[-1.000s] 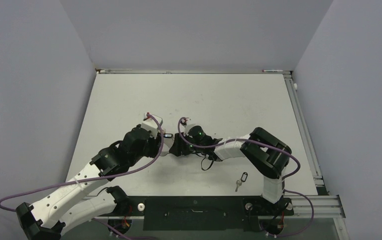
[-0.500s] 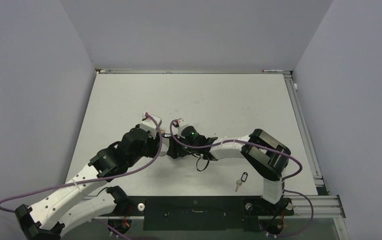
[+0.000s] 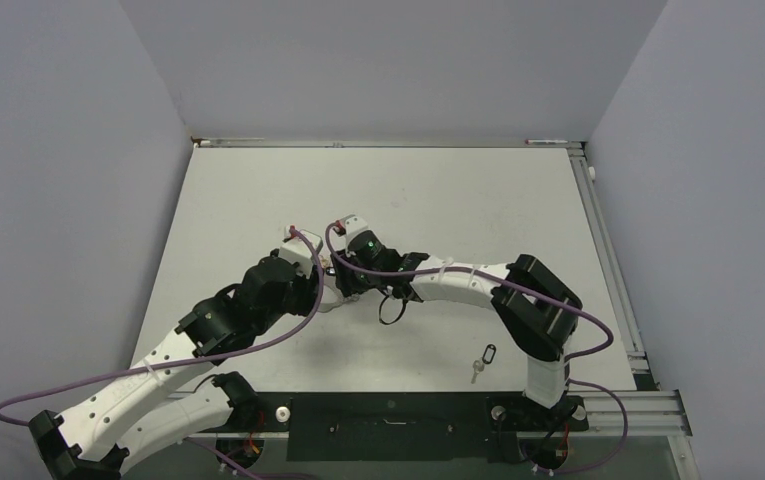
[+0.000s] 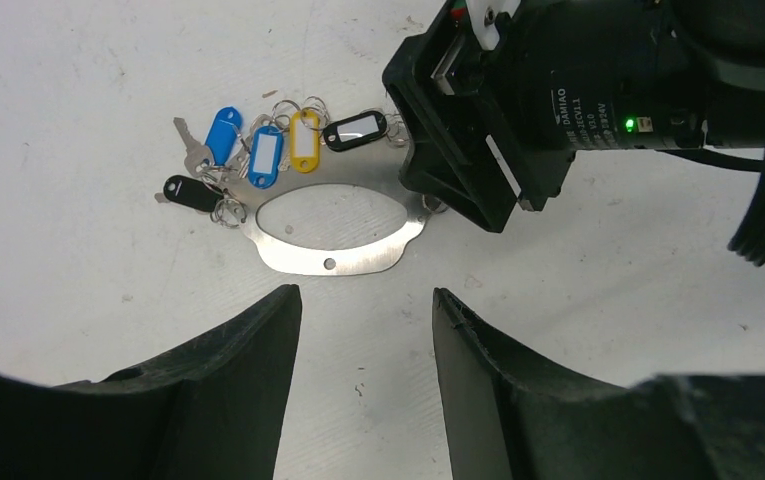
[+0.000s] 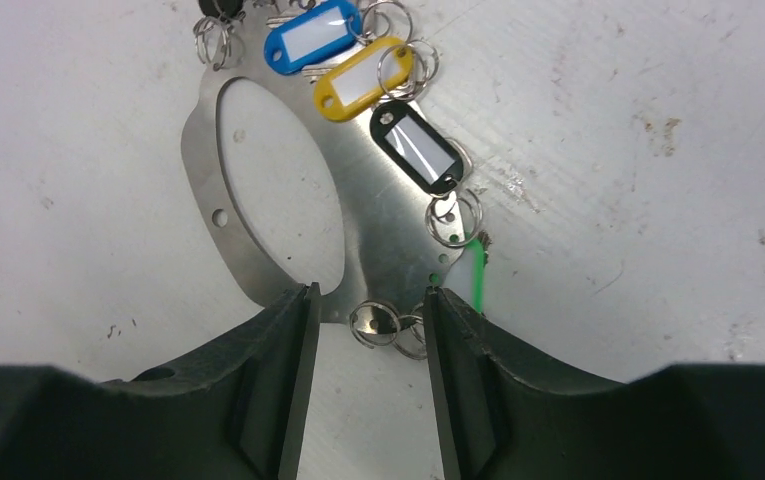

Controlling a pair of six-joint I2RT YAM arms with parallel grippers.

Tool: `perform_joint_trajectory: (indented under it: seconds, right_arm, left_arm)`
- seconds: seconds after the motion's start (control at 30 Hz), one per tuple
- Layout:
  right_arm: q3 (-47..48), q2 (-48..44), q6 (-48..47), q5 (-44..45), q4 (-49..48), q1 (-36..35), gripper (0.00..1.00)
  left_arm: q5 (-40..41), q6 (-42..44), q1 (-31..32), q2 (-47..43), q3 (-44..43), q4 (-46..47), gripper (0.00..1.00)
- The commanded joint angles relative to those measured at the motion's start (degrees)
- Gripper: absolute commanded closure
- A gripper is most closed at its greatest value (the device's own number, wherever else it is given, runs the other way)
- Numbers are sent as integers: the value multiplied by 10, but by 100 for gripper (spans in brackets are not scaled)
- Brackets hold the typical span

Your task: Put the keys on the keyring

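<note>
The keyring (image 4: 333, 258) is a flat silver oval plate with small holes, lying on the table. Keys with blue (image 4: 222, 133), yellow (image 4: 304, 140) and black (image 4: 355, 130) tags hang along its far edge. My left gripper (image 4: 366, 292) is open and empty, just short of the plate's near edge. My right gripper (image 5: 368, 290) is open at the plate's other end (image 5: 388, 230), with two small split rings (image 5: 378, 322) lying between its fingers. In the top view both grippers meet at mid-table (image 3: 336, 272) and hide the plate. A loose key with a black tag (image 3: 482, 362) lies near the right arm's base.
A thin green strip (image 5: 477, 275) lies beside the right finger. The right wrist's body (image 4: 478, 130) stands close over the plate's right end in the left wrist view. A black cable loop (image 3: 390, 308) hangs under the right forearm.
The right gripper has moved left and a little farther from the bases, closing in on the left gripper. The left arm has barely moved.
</note>
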State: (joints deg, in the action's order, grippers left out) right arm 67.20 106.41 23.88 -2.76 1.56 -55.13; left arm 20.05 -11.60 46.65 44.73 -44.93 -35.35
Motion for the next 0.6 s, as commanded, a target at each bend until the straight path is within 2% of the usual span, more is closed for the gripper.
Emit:
perform_joint_trajectory:
  seconds: [0.0,0.17,0.27,0.57]
  right_arm:
    - [28,9,-2,24,41,-5,57]
    - [54,31,12,60,75,-22,57]
    - [76,40,46,81,101,-33,63]
    - [120,77,121,144,147,-58,63]
  left_arm:
    - [-1,-4,-5,-9,-2,23,52]
    - [-3,-4,-5,-8,-2,23,52]
    - [-4,-3,-5,-6,-2,23,52]
    - [-4,-4,-8,-13,-2,21,52]
